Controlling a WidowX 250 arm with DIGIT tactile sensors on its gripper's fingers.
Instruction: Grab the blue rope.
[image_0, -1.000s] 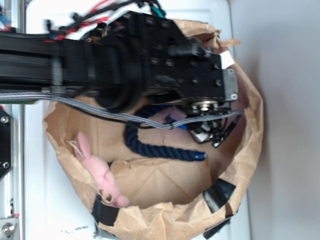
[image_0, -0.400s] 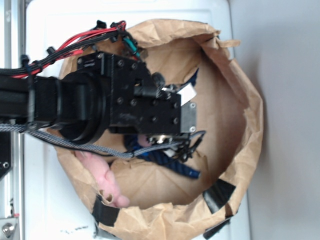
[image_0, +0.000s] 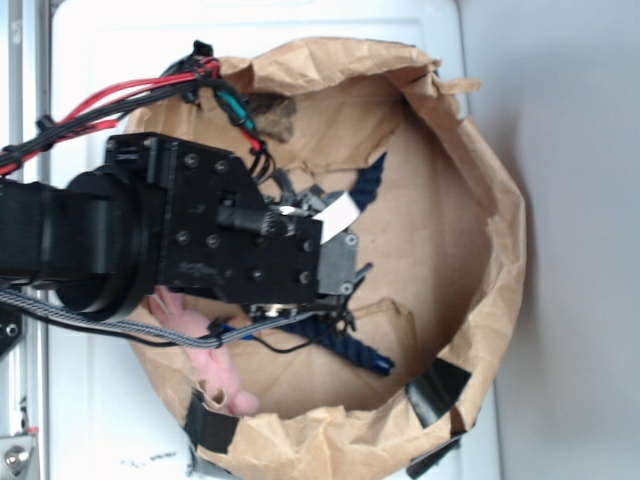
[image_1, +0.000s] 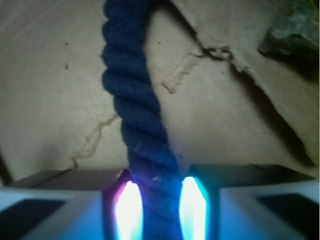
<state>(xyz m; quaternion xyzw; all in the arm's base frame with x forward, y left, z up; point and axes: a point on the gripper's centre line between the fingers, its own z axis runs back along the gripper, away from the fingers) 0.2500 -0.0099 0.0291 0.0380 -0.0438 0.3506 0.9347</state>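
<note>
The blue rope (image_1: 135, 100), thick, navy and twisted, runs from the top of the wrist view down between my two fingers. My gripper (image_1: 156, 192) is shut on it, both lit pads pressing its sides. In the exterior view the black arm and wrist cover most of the rope. One stretch with the brighter blue end (image_0: 358, 351) shows below the wrist, and another piece shows above it near the white tag. My gripper (image_0: 305, 318) is mostly hidden under the wrist block, inside the brown paper bag.
The crumpled paper bag (image_0: 505, 240) rings the work area, with black tape patches (image_0: 438, 388) on its rim. A pink plush bunny (image_0: 215, 362) lies at the bag's lower left. A dark lump (image_0: 272, 112) sits at the bag's top. A grey braided cable (image_0: 100, 318) runs under the arm.
The arm has drawn back to the left and down in the picture. The rope has shifted with it, its blue end moving down, and a stretch has appeared above the wrist.
</note>
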